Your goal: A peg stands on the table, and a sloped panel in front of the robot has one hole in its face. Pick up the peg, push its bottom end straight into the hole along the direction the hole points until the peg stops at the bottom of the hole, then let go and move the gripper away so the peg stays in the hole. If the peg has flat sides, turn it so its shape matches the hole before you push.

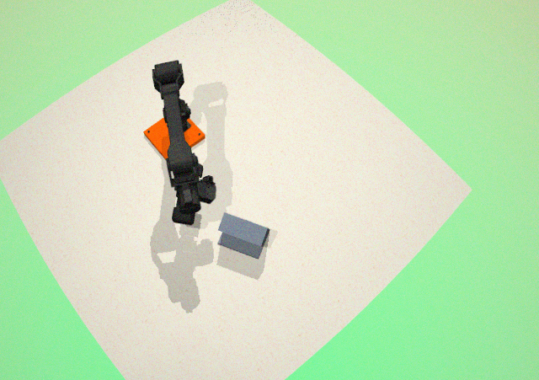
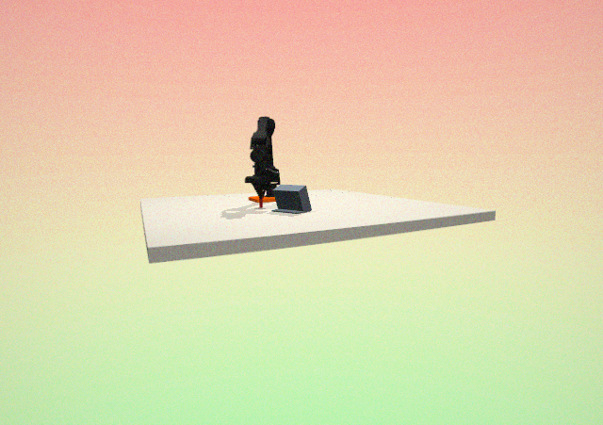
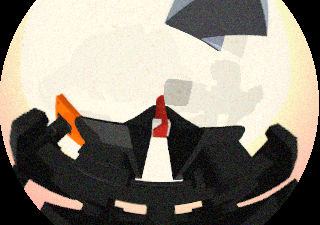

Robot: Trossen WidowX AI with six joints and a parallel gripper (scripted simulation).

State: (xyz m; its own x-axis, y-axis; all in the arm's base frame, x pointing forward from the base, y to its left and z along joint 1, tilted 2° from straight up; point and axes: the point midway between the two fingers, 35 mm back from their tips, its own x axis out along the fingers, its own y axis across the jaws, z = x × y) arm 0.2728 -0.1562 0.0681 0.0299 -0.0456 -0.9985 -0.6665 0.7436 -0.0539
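From above, the arm covers the middle of the orange base plate and hides the red peg completely. The hand masks part of the peg in the wrist view, and its upper end is out of sight in the exterior view, where the peg is too small for its cross-section to be told. The hole in the sloped panel's block cannot be made out anywhere, and the wrist view's top edge cuts that block off. The near corner of the desk runs past the bottom edge of the top view.

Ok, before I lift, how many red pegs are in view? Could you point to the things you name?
1: the red peg (image 2: 261, 203) (image 3: 161, 116), upright on the table (image 1: 339, 171) (image 2: 340, 216) (image 3: 120, 60) between the gripper's (image 2: 261, 197) (image 3: 161, 127) fingertips. The top view hides it under the arm (image 1: 176, 127); others could be hidden.
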